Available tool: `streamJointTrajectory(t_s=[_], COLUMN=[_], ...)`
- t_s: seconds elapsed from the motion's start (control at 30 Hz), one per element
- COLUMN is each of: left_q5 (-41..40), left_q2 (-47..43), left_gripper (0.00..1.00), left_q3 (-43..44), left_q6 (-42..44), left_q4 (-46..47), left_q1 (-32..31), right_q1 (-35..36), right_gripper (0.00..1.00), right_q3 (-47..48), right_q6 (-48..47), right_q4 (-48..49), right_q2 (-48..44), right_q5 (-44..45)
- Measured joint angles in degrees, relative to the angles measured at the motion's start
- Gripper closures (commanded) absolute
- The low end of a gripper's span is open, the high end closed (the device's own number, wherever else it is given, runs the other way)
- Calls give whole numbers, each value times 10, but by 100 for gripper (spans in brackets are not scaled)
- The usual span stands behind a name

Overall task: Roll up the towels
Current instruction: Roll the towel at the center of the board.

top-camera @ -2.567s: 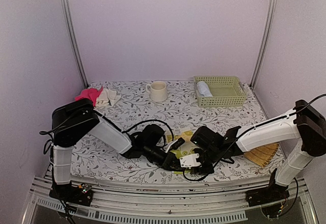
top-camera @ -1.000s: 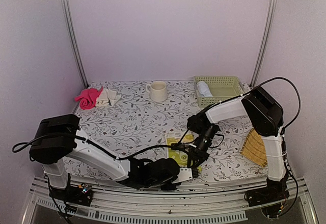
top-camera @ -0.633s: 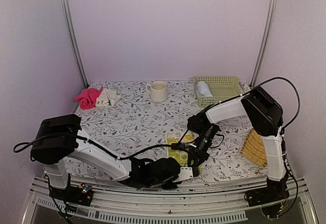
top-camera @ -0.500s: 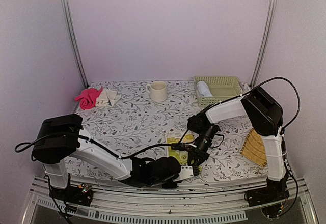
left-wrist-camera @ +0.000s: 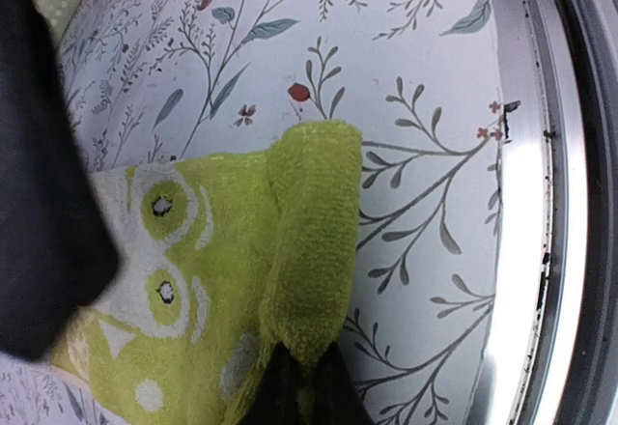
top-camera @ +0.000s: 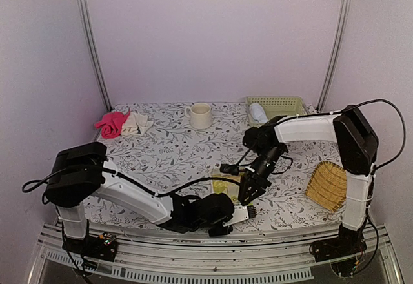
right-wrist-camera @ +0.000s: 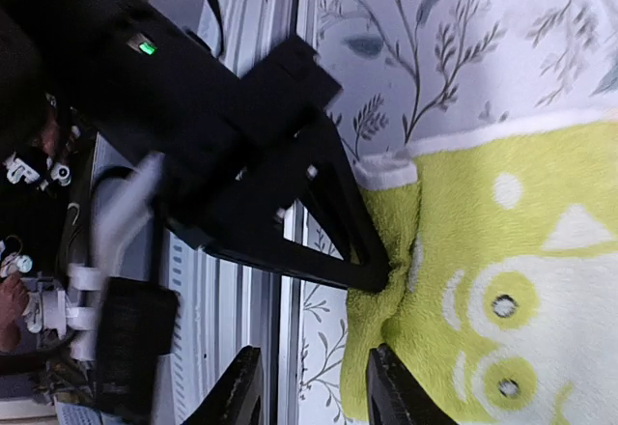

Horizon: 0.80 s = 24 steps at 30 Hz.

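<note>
- One counter [top-camera: 161, 155], covered in a pale cloth printed with leafy sprigs, carries everything.
- Two arms: the left arm [top-camera: 129, 197] lies low along the near edge and reaches toward the middle. The right arm [top-camera: 310, 128] crosses in from the right and bends down over the same spot.
- One woven bamboo tray [top-camera: 329, 186] lies at the near right, well apart from the rest.
- One pale green basket [top-camera: 284, 100] stands at the far right.
- Two towels. The yellow-green and cream patterned towel [top-camera: 226, 184] lies spread on the counter near the front edge, between the two arms. One near corner is lifted into a small fold. The pale blue towel [top-camera: 257, 111] sits rolled in the left end of the basket.
- One cream mug [top-camera: 201, 115] stands upright at the far middle, handle to the left.
- Two small cloths at the far left, touching: a pink cloth [top-camera: 112, 122] and a cream cloth [top-camera: 137, 122], both crumpled.
- Two tools. The left tool [left-wrist-camera: 294, 386] is pinched closed on the lifted corner fold of the patterned towel. The right tool [right-wrist-camera: 314, 391] hangs just above that same edge with its fingers apart and nothing between them.
</note>
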Motion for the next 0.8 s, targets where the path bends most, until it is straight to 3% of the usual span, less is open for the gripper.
streamJointTrajectory(t_s=[0.13,0.27,0.47,0.63,0.8], left_q5=[62,183,414,552,631], left_q2=[2,23,54,82,90], left_gripper=[100,100,100,100,100], left_q3=[40,98,126,130,107], left_q6=[-33,-86,-195,-268,-348], left_q4=[-65,-127,-144,-138,-103], left_q1=[23,73,162,212,241], right_q1=[-40,-78,-75,-57,35], right_gripper=[59,60,63,63,62], right_q3=[27,22,-119,-233,-295], right_q6=[11,28,78,84,78], right_q4=[-9,2,116,182,245], right_q2=[-104,-210,-355,-377,-367], right_q5=[4,18,91,182,267])
